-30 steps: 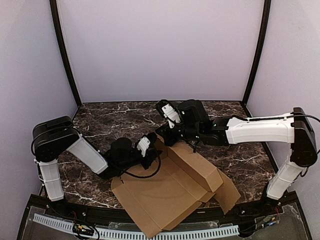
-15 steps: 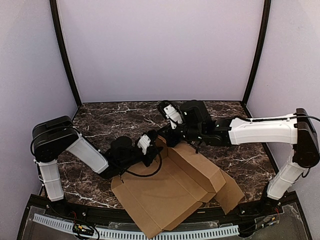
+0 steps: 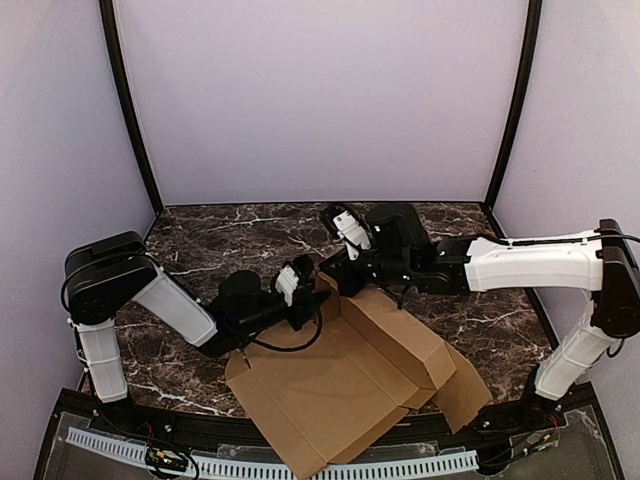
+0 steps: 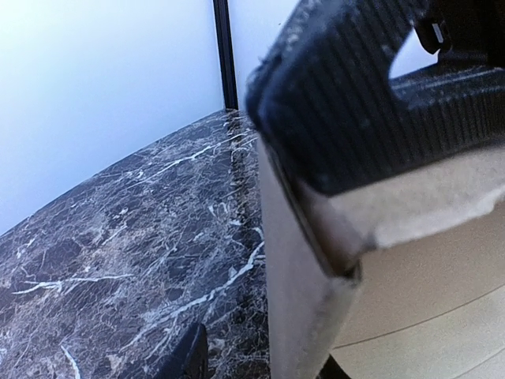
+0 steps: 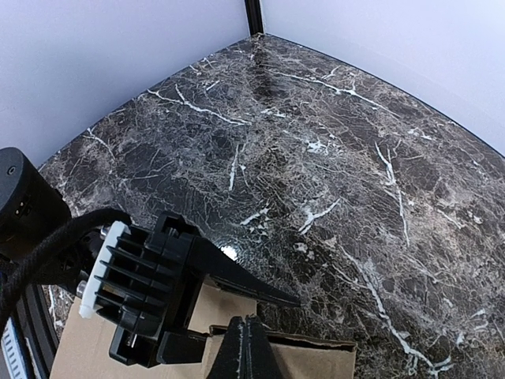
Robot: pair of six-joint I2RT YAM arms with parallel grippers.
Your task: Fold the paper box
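One paper box (image 3: 330, 395) — two hands (image 3: 312, 300) (image 3: 338, 282)

Plain brown cardboard box blank (image 3: 320, 395), unprinted, half-folded, lies twd 6 o'clock of the dark marble tabletop (image 3: 220, 245), near corner hanging over the front edge. Big flat panel on the 7 o'clock side. Long side wall (image 3: 400, 335) stands up, running diag. 11 to 4 o'clock, w/ a loose flap (image 3: 462, 388) beyond it at 4.
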